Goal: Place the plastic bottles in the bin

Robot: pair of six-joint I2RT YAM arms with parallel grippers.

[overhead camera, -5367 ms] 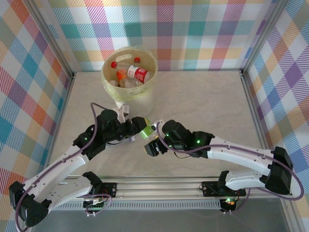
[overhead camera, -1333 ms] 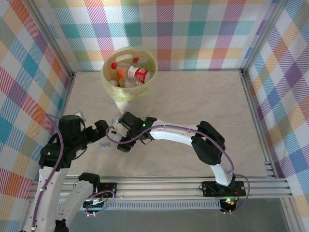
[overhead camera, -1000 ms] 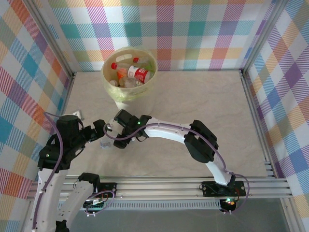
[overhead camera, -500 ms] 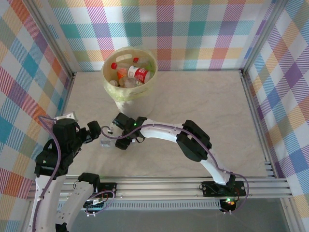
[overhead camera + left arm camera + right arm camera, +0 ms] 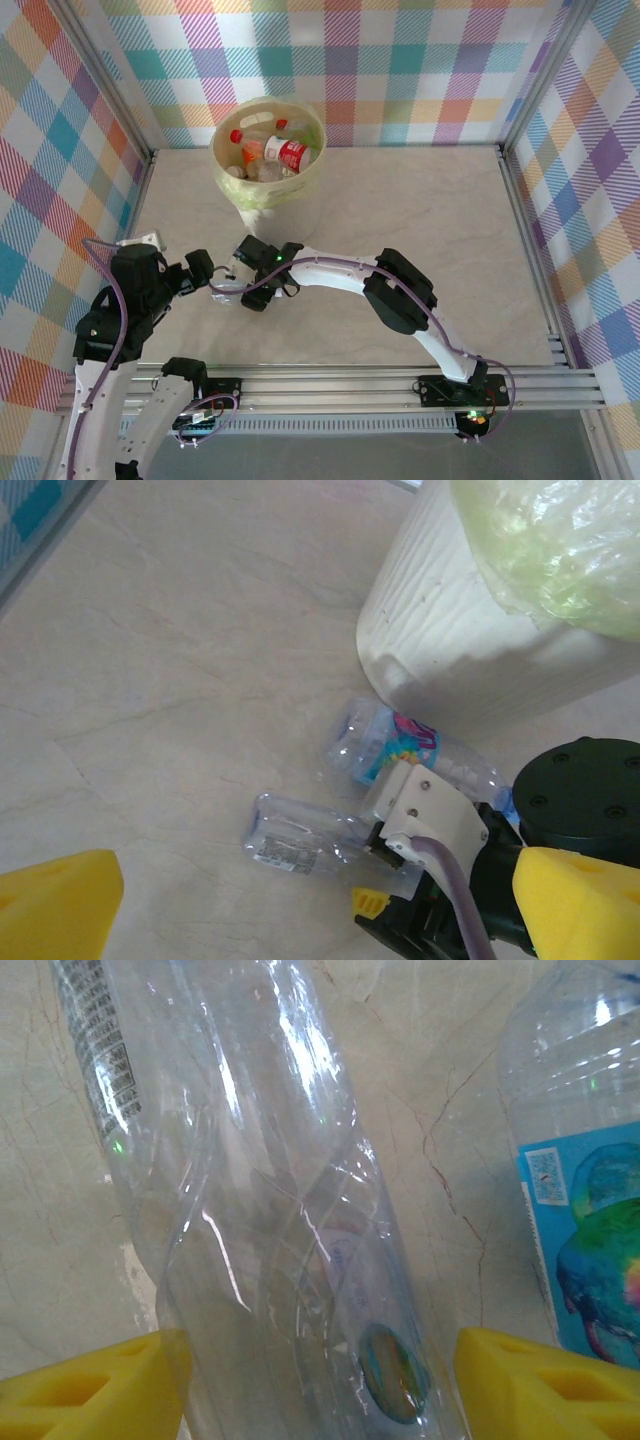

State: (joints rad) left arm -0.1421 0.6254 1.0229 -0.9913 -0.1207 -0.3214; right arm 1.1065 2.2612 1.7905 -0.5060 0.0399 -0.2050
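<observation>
A clear crushed plastic bottle (image 5: pixel 270 1210) lies on the table, also seen from the left wrist (image 5: pixel 300 840). My right gripper (image 5: pixel 310 1380) is open with one yellow finger on each side of its neck end, close to its walls. A second bottle with a blue label (image 5: pixel 400 750) lies just beyond it, against the foot of the bin (image 5: pixel 470 630). My left gripper (image 5: pixel 315 910) is wide open and holds nothing, a little left of both bottles (image 5: pixel 200 272). The pale yellow bin (image 5: pixel 290 205) holds several bottles (image 5: pixel 285 152) with red and orange caps.
The right arm (image 5: pixel 340 272) stretches across the table's middle toward the left. Checked walls close in the left, back and right sides. An aluminium rail (image 5: pixel 330 385) runs along the near edge. A pale green liner (image 5: pixel 560 550) hangs over the bin's rim.
The right gripper has reached further left over the clear bottle and its jaws have narrowed around it. The left arm has drawn back toward the left wall, and opened wide.
</observation>
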